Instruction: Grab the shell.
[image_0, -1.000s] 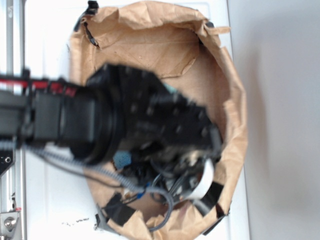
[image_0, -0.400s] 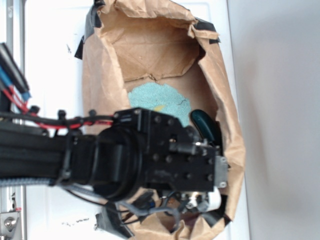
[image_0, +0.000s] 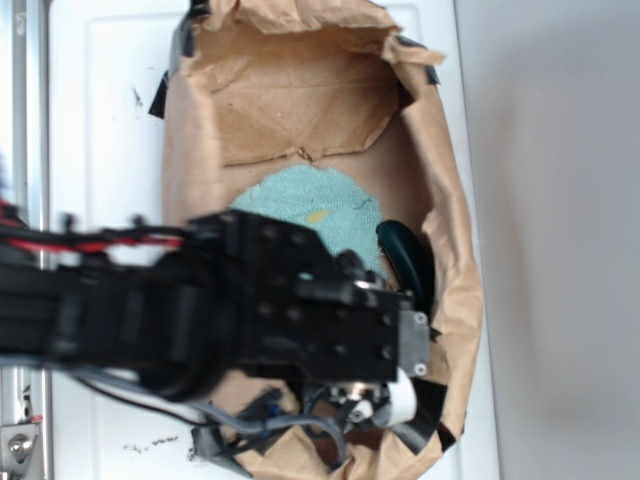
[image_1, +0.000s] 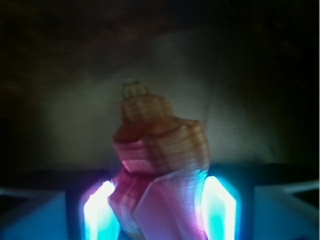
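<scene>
Shell sits between the glowing fingers

Exterior view: crumpled brown paper bag (image_0: 445, 230) lies open on the white table (image_0: 100, 120). Inside are a round teal cloth (image_0: 300, 200) and a shiny dark green oval thing (image_0: 405, 255). The black robot arm (image_0: 200, 315) reaches in and hides the low end of the bag. I cannot see the shell or the fingers here.

Wrist view: small ridged orange-brown shell with a pink lip (image_1: 160, 160) sits between the two glowing blue fingers (image_1: 97, 212) of the gripper (image_1: 159, 212). They look close on both sides, maybe pinching it, but I cannot tell. It looks light, hard, bumpy and easy to chip. The fat middle seems the best place to squeeze, gently.
</scene>
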